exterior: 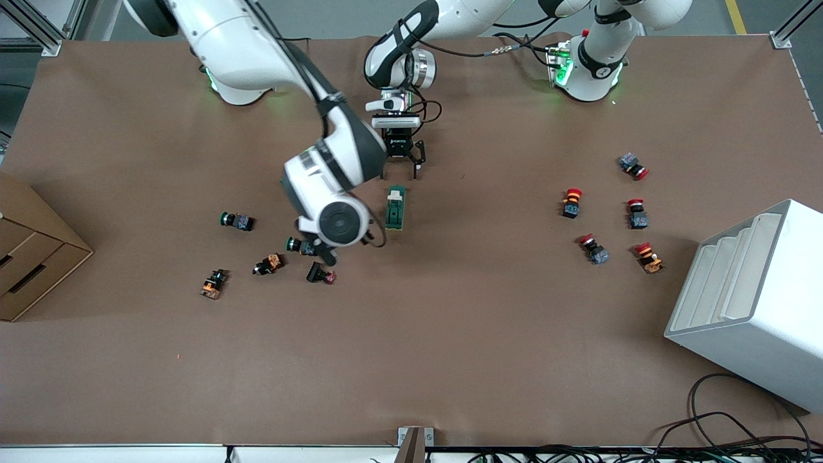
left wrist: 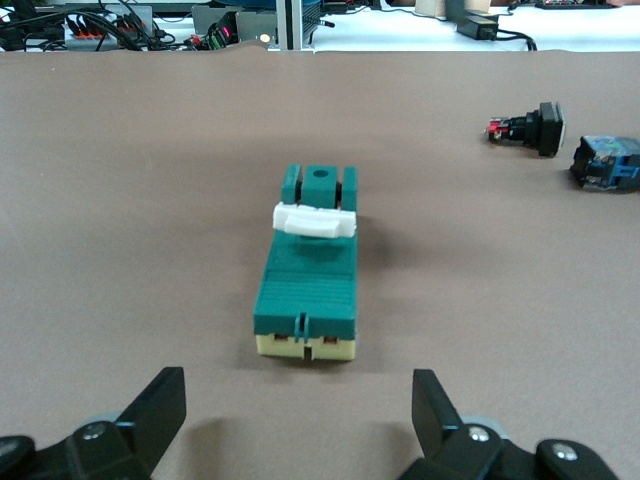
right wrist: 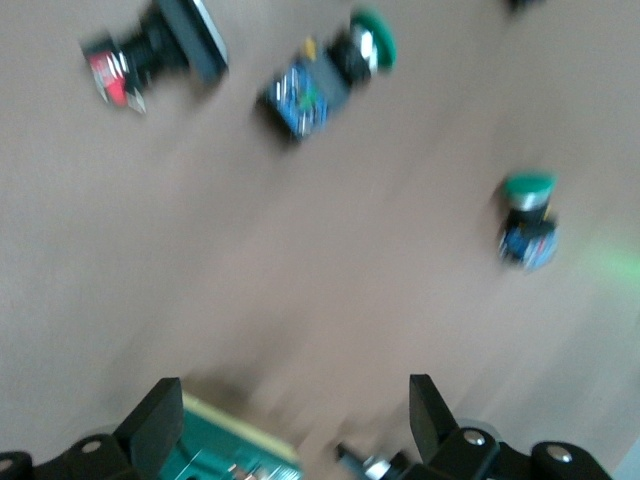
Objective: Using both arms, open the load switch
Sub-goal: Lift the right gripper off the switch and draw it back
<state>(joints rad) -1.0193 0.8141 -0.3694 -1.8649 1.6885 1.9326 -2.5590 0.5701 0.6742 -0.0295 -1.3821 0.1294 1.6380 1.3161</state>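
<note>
Cables [exterior: 739,437] trail along the lower right edge of the front view, and just above them a white stepped rack [exterior: 752,302] sits on the brown tabletop [exterior: 411,360] at the left arm's end. A cardboard box [exterior: 32,251] fills the mid-left edge, at the right arm's end. Near the centre of the frame lies the load switch [exterior: 396,208], a dark green block with its white lever [left wrist: 315,220] across the top near one end and a cream base at the other; it lies flat, untouched, and nothing shows it opened. Directly above it in the frame hangs the left pincer [exterior: 402,168], fingers apart, lined up with the switch's length but not yet around it; in the left wrist view both black fingertips [left wrist: 160,405] sit at the bottom edge with the switch between and ahead of them. The right pincer [exterior: 325,254] is well above the cluster of green-capped push-buttons [exterior: 236,220] in the centre-left, beside the switch toward the right arm's end; its wrist view shows its fingers spread, gripping nothing, with a green corner of the switch at the lower left. A second group, red-capped push-buttons [exterior: 572,202], lies in the right half. As I judge it, the task is at the approach: neither arm holds the switch, so bracing the body and throwing the lever both remain.
</note>
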